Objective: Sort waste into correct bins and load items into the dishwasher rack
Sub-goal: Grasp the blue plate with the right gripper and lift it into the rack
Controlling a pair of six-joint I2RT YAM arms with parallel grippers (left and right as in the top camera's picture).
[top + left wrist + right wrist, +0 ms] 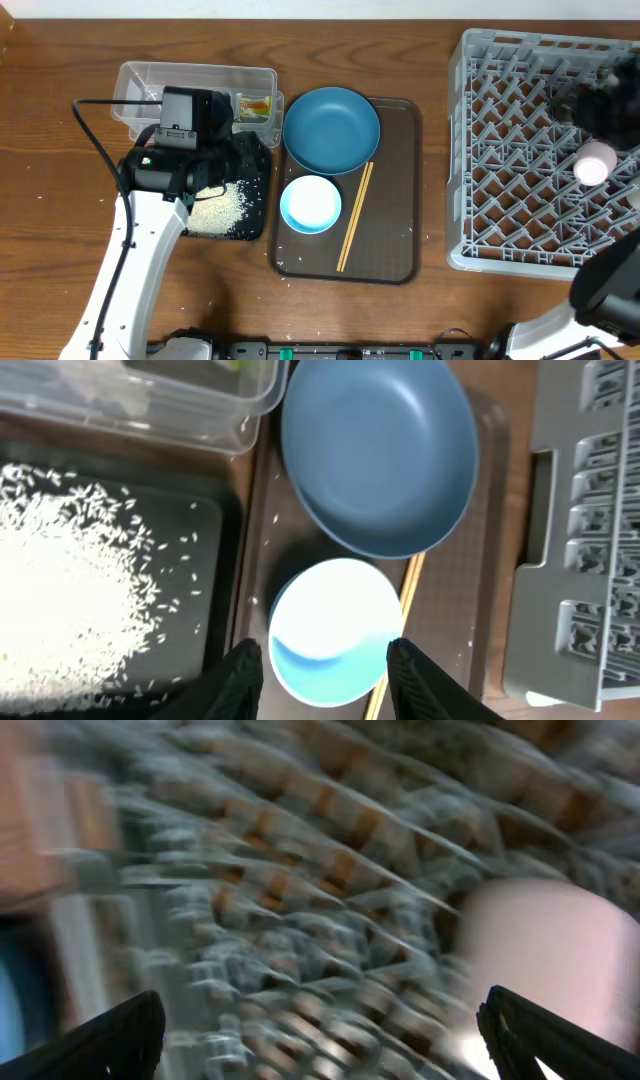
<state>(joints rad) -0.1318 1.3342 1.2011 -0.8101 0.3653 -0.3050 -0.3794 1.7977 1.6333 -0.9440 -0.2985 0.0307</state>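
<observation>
Snack wrapper point(257, 105) print too small

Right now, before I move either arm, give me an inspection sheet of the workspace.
Surface: wooden table, stray rice grains on it and on the brown serving tray.
Job's things: dark-blue bowl, light-blue bowl and chopsticks on the serving tray; rice pile in the black tray; snack wrapper in the clear tub; pinkish cup in the dishwasher rack; tissue not seen.
Clutter: nothing seen.
Grippers: left gripper open, empty, hovering by the black tray; right gripper open over the rack, view blurred.
Cables: black cable loops off the left arm.
Surroundings: nothing seen.
</observation>
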